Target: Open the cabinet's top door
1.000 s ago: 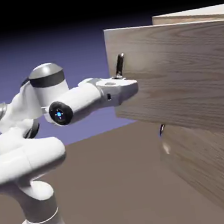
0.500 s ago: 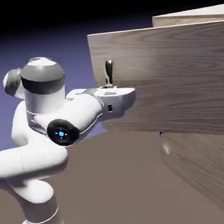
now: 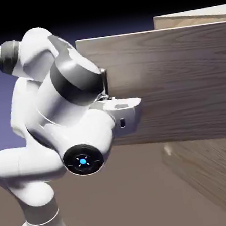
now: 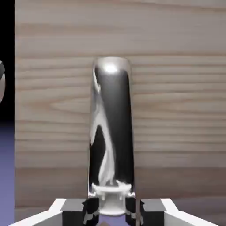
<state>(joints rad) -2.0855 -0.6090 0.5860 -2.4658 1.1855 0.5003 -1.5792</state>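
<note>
The cabinet of grey-brown wood grain fills the exterior view's right. Its top door stands swung out, its free edge reaching left to my arm. The door's dark handle shows only as a sliver behind my forearm. My gripper is at that handle, shut on it. In the hand view the handle is a glossy dark upright bar against the door's wood. My gripper clamps the bar's lower end, with a grey fingertip on either side.
Under the open door, the shorter lower panel stays flat against the cabinet body. My own elbow and forearm bulk large just left of the door's free edge. Brown table surface lies below.
The top door has swung farther out, its free edge moving toward the exterior view's left. My arm has folded back and risen with it, now covering most of the handle.
</note>
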